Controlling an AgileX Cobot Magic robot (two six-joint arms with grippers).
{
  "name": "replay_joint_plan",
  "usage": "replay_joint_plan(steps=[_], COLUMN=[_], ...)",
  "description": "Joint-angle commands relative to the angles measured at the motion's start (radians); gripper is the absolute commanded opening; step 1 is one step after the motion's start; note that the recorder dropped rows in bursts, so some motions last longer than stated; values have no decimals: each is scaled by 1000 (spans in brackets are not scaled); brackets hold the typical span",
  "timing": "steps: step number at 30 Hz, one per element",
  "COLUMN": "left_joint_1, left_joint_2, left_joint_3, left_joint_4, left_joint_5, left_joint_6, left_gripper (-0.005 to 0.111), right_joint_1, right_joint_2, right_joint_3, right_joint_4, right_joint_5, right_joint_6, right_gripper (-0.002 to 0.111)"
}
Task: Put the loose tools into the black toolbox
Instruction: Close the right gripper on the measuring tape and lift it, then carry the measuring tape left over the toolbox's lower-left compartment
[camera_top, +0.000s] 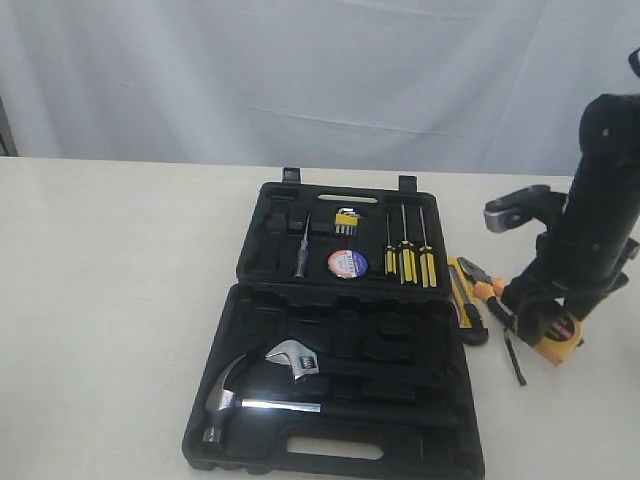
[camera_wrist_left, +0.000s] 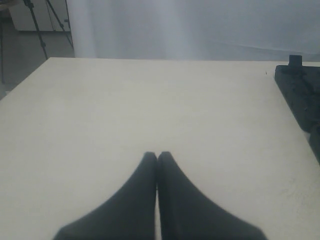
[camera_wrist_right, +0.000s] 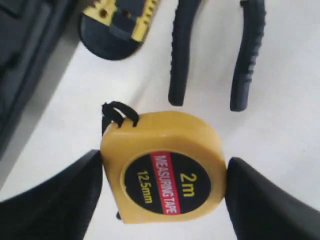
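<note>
Pale cream tabletop (camera_top: 110, 300) stretches under a white curtain (camera_top: 300, 70), and the black toolbox (camera_top: 440, 360) lies open at the centre of the exterior view. At the right edge of that view the right gripper (camera_wrist_right: 163, 159) reaches down around the yellow tape measure (camera_top: 555, 338). Its two black fingers (camera_wrist_right: 60, 200) press against opposite sides of the casing. The tape measure is held above the table, just right of the orange-and-black-handled pliers (camera_top: 490, 295) and the yellow-black utility knife (camera_top: 462, 295). Its casing is rounded yellow plastic with a round black label, a red band reading MEASURING TAPE, "2 m", "12.5mm", and a black loop at one corner. The left gripper (camera_wrist_left: 157, 157) is closed, tips together, over bare table.
</note>
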Motion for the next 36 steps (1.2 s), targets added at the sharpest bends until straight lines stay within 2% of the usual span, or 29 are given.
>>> replay_joint_plan(steps=[1,8,17,26,36], left_joint_1=[-5,-5,-5,-5,-5], left_joint_2=[-1,-1,-1,-1,-1], left_joint_3=[3,3,3,3,3], left_joint_4=[0,0,0,0,0], left_joint_5=[-5,-5,-5,-5,-5], left_joint_6=[-6,-6,-6,-6,-6], left_gripper=[0,0,0,0,0], right_joint_1=[70,243,428,491,538], right_joint_2=[-69,13,254,407,416], right_joint_3=[-55,-327,-675,-737,-737], right_joint_4=[24,18,18,24,29], right_joint_5=[75,168,168,168,152], right_joint_6=[2,-29,-89,-145,-223], right_gripper=[42,42,42,42,42])
